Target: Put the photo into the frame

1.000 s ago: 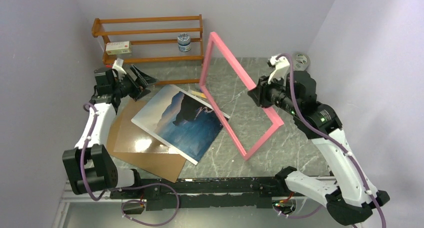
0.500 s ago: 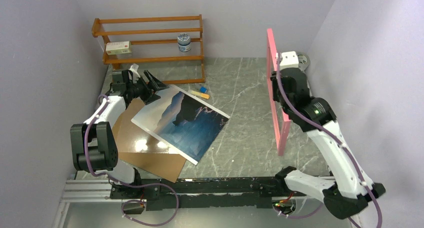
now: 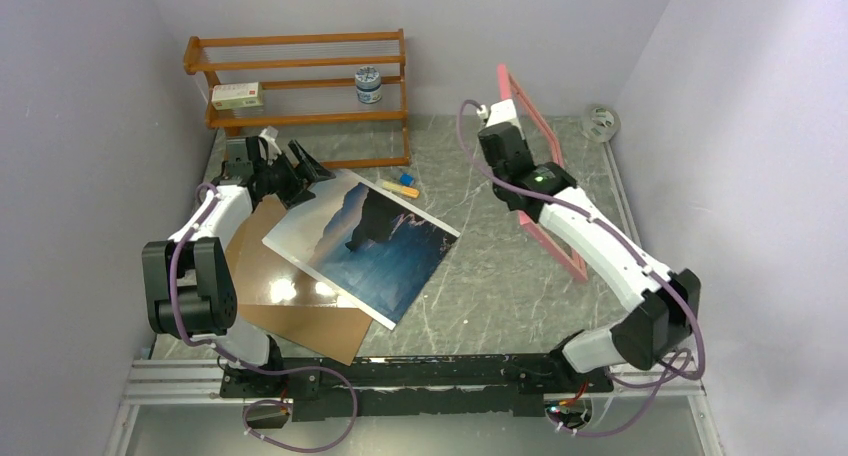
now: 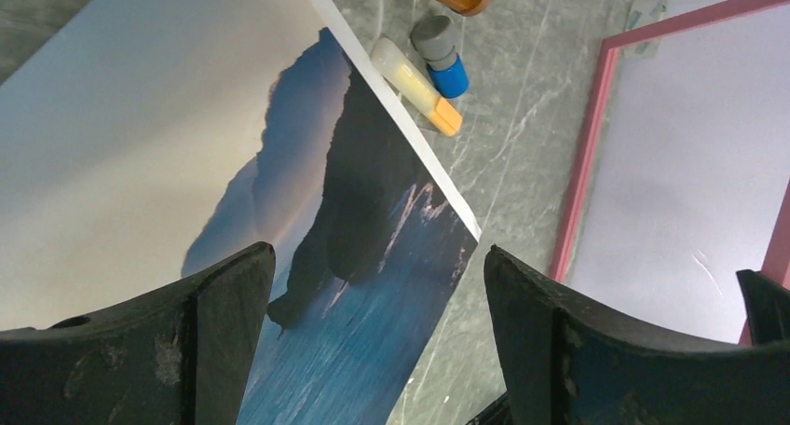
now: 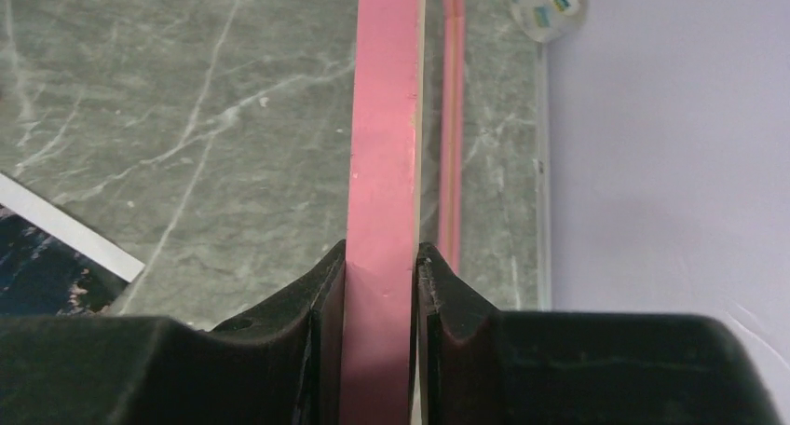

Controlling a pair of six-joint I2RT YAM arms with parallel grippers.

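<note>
The photo (image 3: 365,241) lies picture side up at the table's centre left, partly over a brown hardboard sheet (image 3: 290,296). It also shows in the left wrist view (image 4: 233,164). My left gripper (image 3: 310,166) is open and empty at the photo's far corner, its jaws wide apart above the print (image 4: 377,285). The pink frame (image 3: 560,246) stands tilted on its edge at the right side. My right gripper (image 3: 497,126) is shut on the frame's top rail (image 5: 382,117), with both fingers pressed against it (image 5: 380,257).
An orange shelf rack (image 3: 300,76) at the back holds a small box (image 3: 237,96) and a jar (image 3: 368,84). Two glue sticks (image 3: 400,184) lie just behind the photo. A tape roll (image 3: 600,123) sits at the back right corner. Walls stand close on both sides.
My right arm has swung the frame from over the table's middle to the right side, and it now leans there held by its top rail. My left gripper moved slightly nearer the photo's far corner.
</note>
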